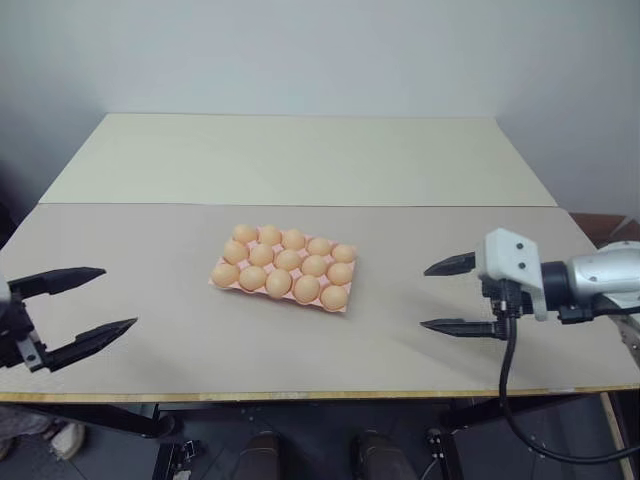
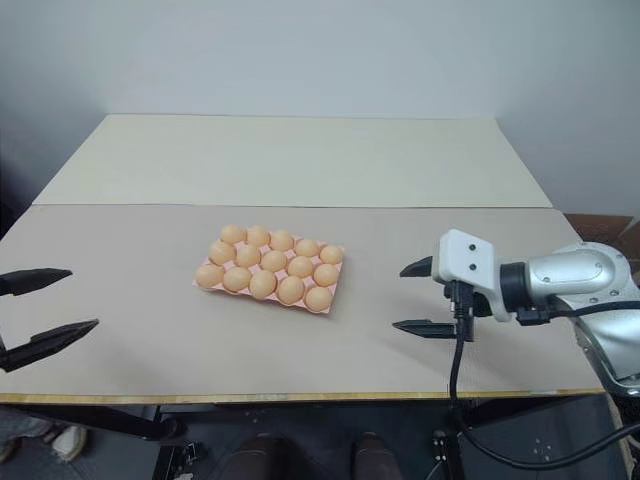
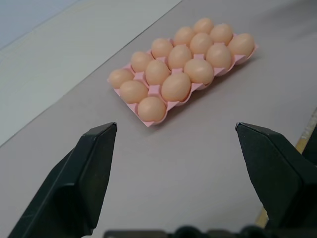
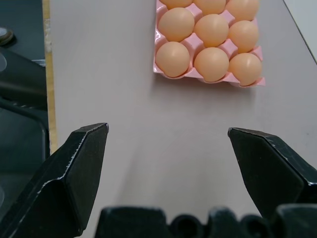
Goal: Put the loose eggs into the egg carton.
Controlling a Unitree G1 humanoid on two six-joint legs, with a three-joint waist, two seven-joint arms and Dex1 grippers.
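Observation:
The pink egg carton (image 1: 217, 283) lies flat in the middle of the grey tabletop, and each of its cups that I can see holds a light orange-tan egg (image 1: 288, 260). No loose eggs are in view on the table. My left gripper (image 1: 119, 296) hovers open and empty at the table's left side, well apart from the carton. At the right, my right gripper (image 1: 424, 297) is also open and empty, pointing toward the carton. The left wrist view has the carton (image 3: 151, 122) beyond the left gripper's (image 3: 174, 128) spread fingers. The right wrist view catches the carton's near corner (image 4: 190, 74).
The grey board (image 1: 180, 350) ends at a wooden front edge (image 1: 300, 395) close to me. Behind it lies a cream table section (image 1: 300, 160) against a pale wall. A black cable (image 1: 510, 380) hangs from my right wrist over the table edge.

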